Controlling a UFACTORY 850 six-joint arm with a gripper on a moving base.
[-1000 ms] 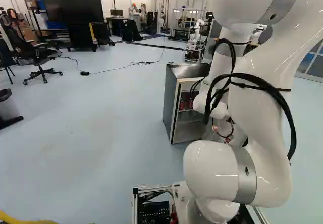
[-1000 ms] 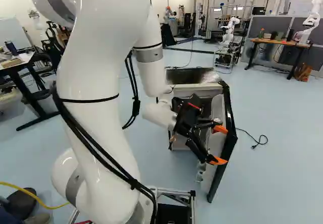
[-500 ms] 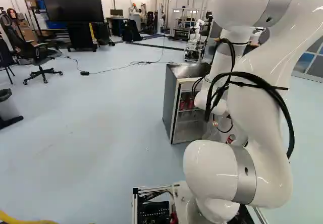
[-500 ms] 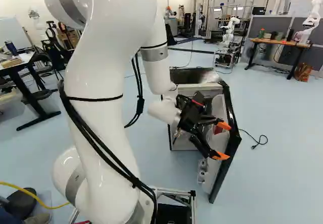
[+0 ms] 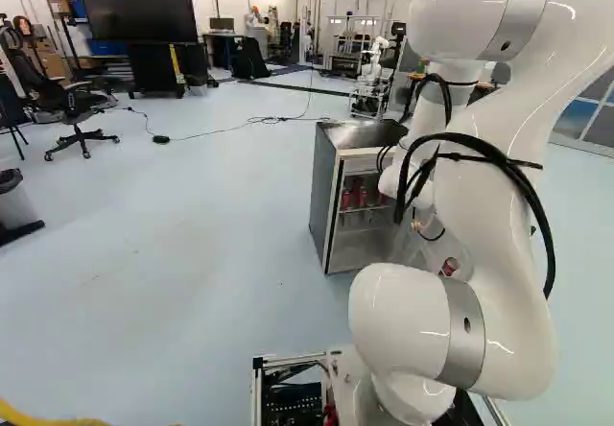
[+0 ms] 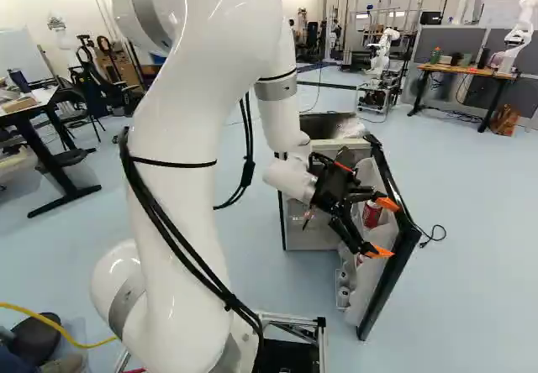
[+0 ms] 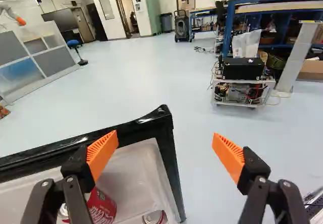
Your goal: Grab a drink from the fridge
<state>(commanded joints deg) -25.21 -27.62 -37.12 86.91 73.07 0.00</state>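
Currently my gripper (image 6: pixel 383 228) stands wide open at the fridge (image 5: pixel 325 196) door (image 7: pixel 164 123). One red can (image 7: pixel 102 208) sits inside that door, near one finger; more cans (image 5: pixel 363 197) stand on the shelves.

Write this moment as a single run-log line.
phase: drink not yet grabbed; fridge door: open; tool: open, empty, by the door's edge; red can: in the door, ungripped; more cans: on inner shelf

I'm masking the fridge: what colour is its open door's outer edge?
Outer edge: black, clearest in the wrist view.
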